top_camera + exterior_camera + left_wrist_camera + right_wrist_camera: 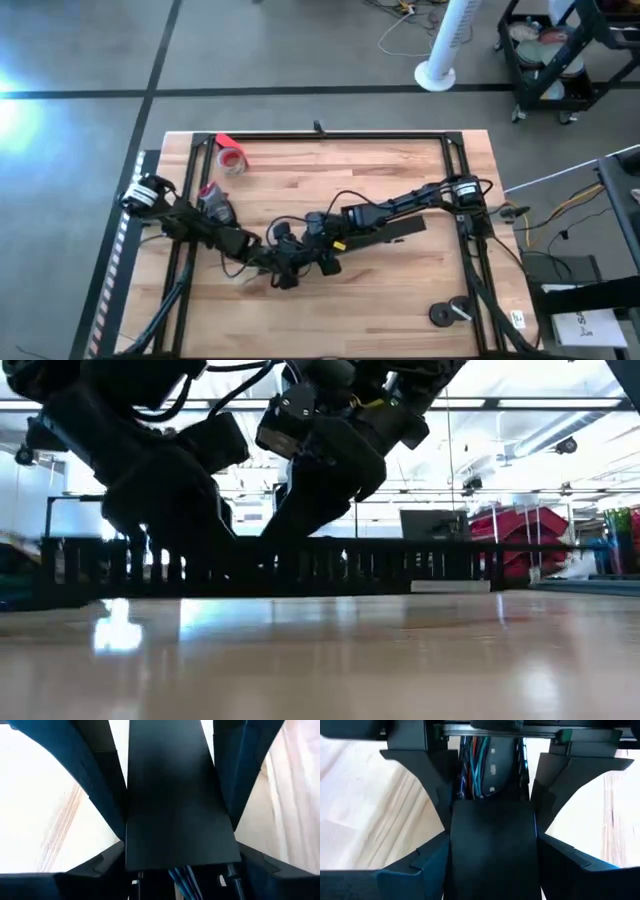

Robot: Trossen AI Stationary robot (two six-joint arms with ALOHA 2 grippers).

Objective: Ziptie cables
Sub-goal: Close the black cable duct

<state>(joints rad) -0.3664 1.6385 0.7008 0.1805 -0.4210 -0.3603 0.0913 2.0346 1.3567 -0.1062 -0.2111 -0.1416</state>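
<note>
Both pincers are meeting at lower centre of the wooden desk (400,170), left pincer (283,268) and right pincer (322,250) each closing around a wide black strip (175,810). The cables (479,765) are showing beyond it; any opposing pull could tear them loose.

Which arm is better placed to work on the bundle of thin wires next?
Likely the right, narrowly. Both grippers meet in the middle, but the thin green and red wires show plainly ahead of the right gripper; the left gripper sees only a sliver.
</note>
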